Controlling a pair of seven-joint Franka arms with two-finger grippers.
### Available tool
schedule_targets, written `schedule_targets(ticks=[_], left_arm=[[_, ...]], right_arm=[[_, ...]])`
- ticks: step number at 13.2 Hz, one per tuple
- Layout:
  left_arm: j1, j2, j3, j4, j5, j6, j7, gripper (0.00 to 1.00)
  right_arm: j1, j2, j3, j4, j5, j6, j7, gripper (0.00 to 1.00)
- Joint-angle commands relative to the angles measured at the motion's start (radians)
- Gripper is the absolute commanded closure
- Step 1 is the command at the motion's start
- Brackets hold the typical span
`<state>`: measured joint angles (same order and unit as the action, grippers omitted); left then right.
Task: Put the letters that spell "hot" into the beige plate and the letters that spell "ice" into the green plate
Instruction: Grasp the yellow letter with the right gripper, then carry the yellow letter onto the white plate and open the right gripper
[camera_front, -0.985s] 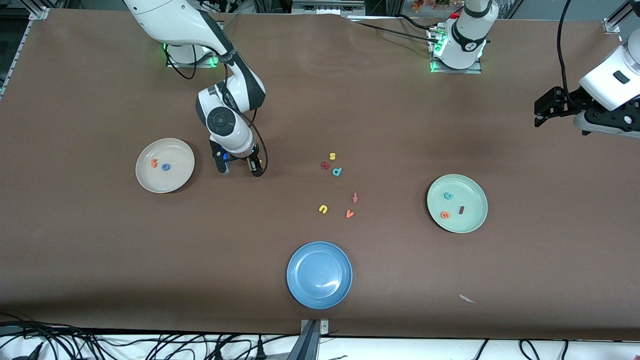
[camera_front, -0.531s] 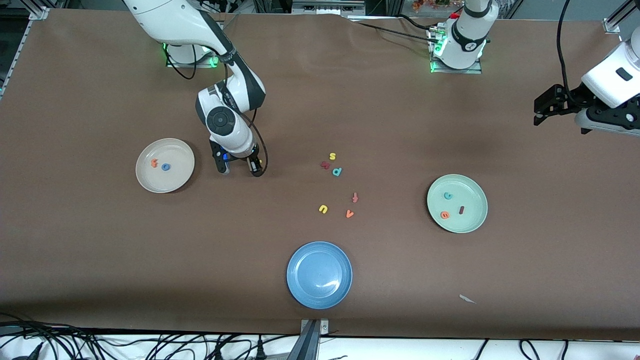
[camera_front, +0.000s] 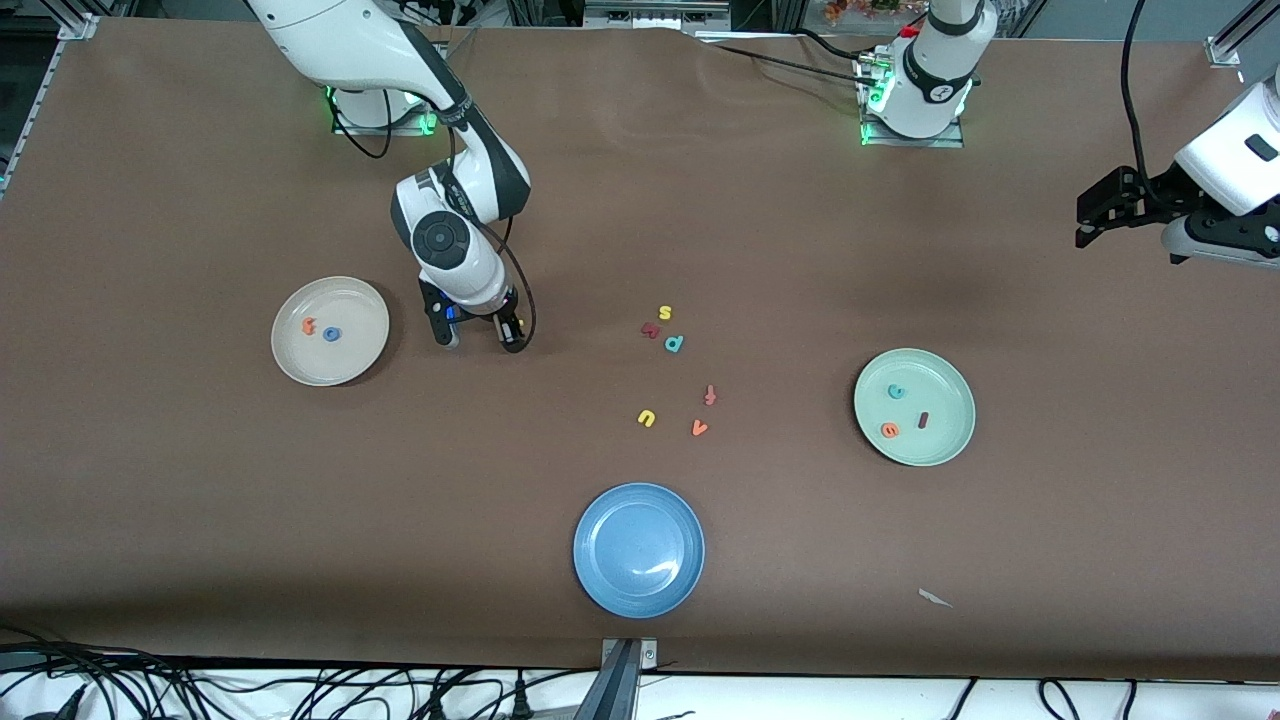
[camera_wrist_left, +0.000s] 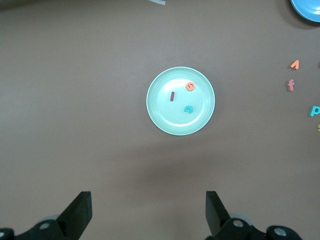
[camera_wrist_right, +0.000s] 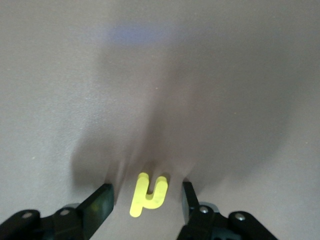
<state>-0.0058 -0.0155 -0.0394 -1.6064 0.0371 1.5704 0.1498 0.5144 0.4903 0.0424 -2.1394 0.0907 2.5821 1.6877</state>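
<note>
The beige plate (camera_front: 300, 365) holds an orange t (camera_front: 309, 326) and a blue o (camera_front: 331, 334). Beside it, toward the loose letters, my right gripper (camera_front: 480, 341) is down at the table. In the right wrist view the yellow h (camera_wrist_right: 148, 195) lies flat between the fingers of the right gripper (camera_wrist_right: 145, 186), which is open with a gap on each side. The green plate (camera_front: 940, 445) holds a teal c (camera_front: 897, 392), a dark red i (camera_front: 922, 420) and an orange e (camera_front: 889, 430). My left gripper (camera_front: 1085, 225) hangs open and empty at the left arm's end of the table.
A blue plate (camera_front: 638, 549) sits near the front edge. Loose letters lie mid-table: a yellow s (camera_front: 665, 313), a teal p (camera_front: 674, 343), a reddish f (camera_front: 710, 394), a yellow u (camera_front: 646, 418) and an orange v (camera_front: 699, 428). A paper scrap (camera_front: 935, 598) lies near the front.
The left arm has drifted a little farther toward its end of the table. The right gripper has stayed in place around the h.
</note>
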Motion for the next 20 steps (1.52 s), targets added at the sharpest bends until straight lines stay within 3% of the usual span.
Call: schedule_targets(ticks=[1,4,7,11,16,20], left_arm=[[0.003,-0.001,0.004,0.016,-0.029,-0.02,0.022,0.0],[0.003,-0.001,0.004,0.016,-0.029,-0.02,0.02,0.0],[0.003,0.0,0.004,0.016,-0.031,-0.023,0.022,0.0],[0.003,0.006,0.004,0.016,-0.031,-0.026,0.022,0.0],[0.003,0.009,0.003,0.016,-0.032,-0.026,0.02,0.0],[0.003,0.008,0.004,0.017,-0.031,-0.024,0.02,0.0]], right_arm=[[0.009,-0.01,-0.004,-0.047,-0.003,0.02,0.009,0.48],[0.009,-0.01,-0.004,-0.045,-0.003,0.02,0.007,0.68],[0.009,-0.015,-0.004,-0.043,-0.003,0.018,0.006,0.74],[0.009,-0.041,-0.007,-0.036,-0.003,0.007,-0.003,0.74],[0.009,-0.094,-0.056,0.015,-0.005,-0.177,-0.12,0.74],[0.007,-0.11,-0.058,0.013,-0.006,-0.191,-0.138,0.76]])
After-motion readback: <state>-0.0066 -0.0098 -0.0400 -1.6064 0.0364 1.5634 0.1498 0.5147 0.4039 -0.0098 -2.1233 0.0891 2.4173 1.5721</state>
